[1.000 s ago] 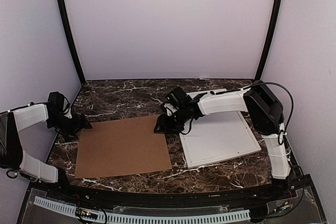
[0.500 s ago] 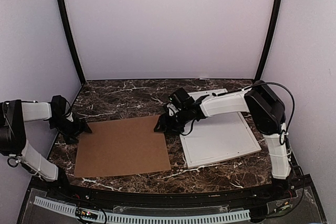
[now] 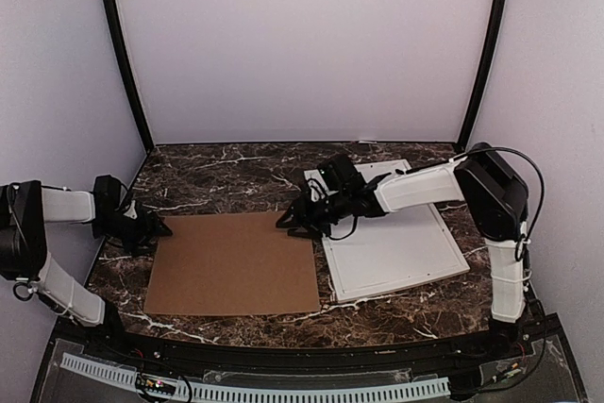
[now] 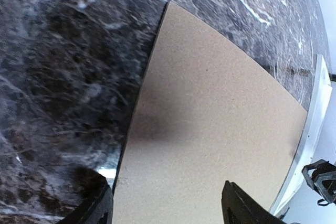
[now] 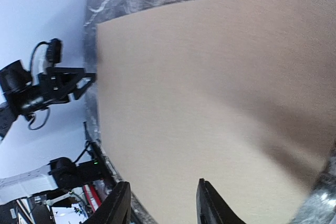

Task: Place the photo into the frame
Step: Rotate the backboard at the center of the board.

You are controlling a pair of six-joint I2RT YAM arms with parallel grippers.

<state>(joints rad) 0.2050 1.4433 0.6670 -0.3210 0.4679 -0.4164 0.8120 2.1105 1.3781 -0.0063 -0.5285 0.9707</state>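
While the frame (image 3: 396, 252) lies flat at the right of the worktop (image 3: 217, 181), no photo shows anywhere, so the task looks barely begun; a brown cardboard sheet (image 3: 236, 263) lies just left of it; the left end effector (image 3: 159, 228) sits low at the sheet's left edge, the right end effector (image 3: 291, 224) at its far right corner; both stand open, gripping nothing.

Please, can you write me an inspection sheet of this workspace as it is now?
Surface: dark marble table, white veins.
Job's things: white frame lies flat at right; photo not seen.
Clutter: brown cardboard sheet left of the frame.
Hands: left hand open at cardboard's left edge; right hand open at its far right corner.
Cables: black cable loops beside right arm.
Surroundings: plain pale walls.
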